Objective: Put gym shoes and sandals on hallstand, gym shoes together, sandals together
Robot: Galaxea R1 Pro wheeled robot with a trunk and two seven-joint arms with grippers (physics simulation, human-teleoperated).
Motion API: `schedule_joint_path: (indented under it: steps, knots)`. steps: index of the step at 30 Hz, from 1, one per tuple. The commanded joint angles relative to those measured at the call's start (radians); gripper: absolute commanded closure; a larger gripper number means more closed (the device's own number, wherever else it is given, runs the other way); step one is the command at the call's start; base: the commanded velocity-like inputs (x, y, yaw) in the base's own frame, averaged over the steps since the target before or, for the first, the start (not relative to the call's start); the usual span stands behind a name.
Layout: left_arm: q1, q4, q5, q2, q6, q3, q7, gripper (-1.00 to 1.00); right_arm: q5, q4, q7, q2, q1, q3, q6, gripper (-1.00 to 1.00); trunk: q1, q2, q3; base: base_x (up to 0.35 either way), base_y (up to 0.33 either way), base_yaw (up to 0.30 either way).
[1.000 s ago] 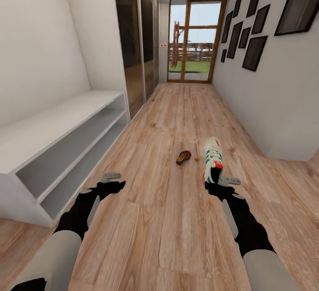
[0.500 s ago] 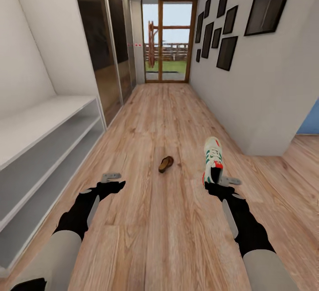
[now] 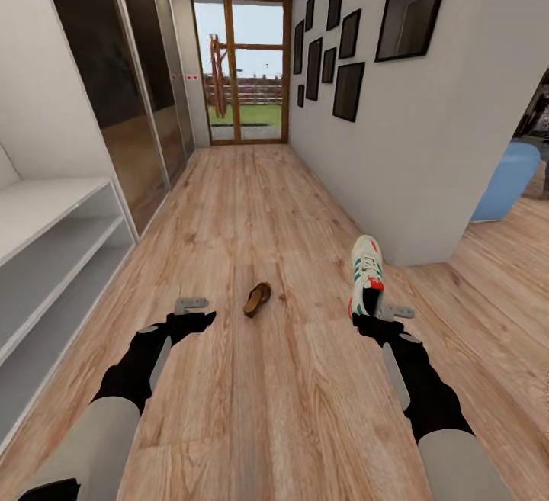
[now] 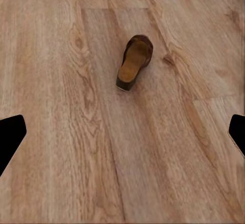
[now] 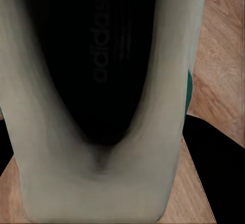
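Far left: the hallstand [image 3: 53, 242], its flat top and two open shelf rows bare in the part I can see; no footwear on it.

My left gripper [image 3: 191, 305] hangs over the corridor floor [image 3: 290, 409] with nothing in it. In the left wrist view the two finger tips sit at opposite margins, so the jaws stand wide.

Centre: one sandal [image 3: 257, 299] lies flat on the planks, tan footbed up, just ahead of and between my two arms, well apart from the rack. Same sandal in the left wrist view [image 4: 135, 68].

Right: my right gripper [image 3: 381, 310] is clamped on one gym shoe [image 3: 367, 272] at the heel end, toe pointing away from me; its dark inside fills the right wrist view [image 5: 102, 81].

Risks, as judged:
- Heel-only hold; the long toe overhang may let the shoe pivot or slip during a swing toward the rack.
- Base travel could run over or nudge the sandal.
- The second shoe and second sandal are unlocated; pairing depends on finding them.
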Motion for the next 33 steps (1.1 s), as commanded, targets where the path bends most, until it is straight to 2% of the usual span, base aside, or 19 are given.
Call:
schedule_joint_path:
  steps: [1,13,23,33]
  knots:
    - [0.000,-0.002,-0.010,-0.001,0.005,0.007,-0.010,-1.00,-0.006,-0.001,-0.005,0.001,-0.001,-0.001,0.005,1.00,0.000,0.000,-0.001,0.346,0.122,-0.300]
    - [0.000,-0.002,-0.010,-0.001,0.005,0.007,-0.010,-1.00,-0.006,-0.001,-0.005,0.001,-0.001,0.000,0.005,1.00,0.000,0.000,-0.001,0.342,0.146,-0.290]
    - [0.000,-0.001,-0.010,-0.001,0.005,0.007,-0.010,-1.00,-0.005,-0.001,-0.005,0.001,-0.001,0.000,0.005,1.00,0.000,0.000,-0.001,0.326,0.179,-0.060]
    - [0.001,-0.001,-0.010,0.000,0.002,0.007,-0.010,-1.00,-0.005,-0.001,-0.005,0.001,-0.001,0.001,0.005,1.00,0.000,0.000,-0.001,0.296,0.198,-0.270]
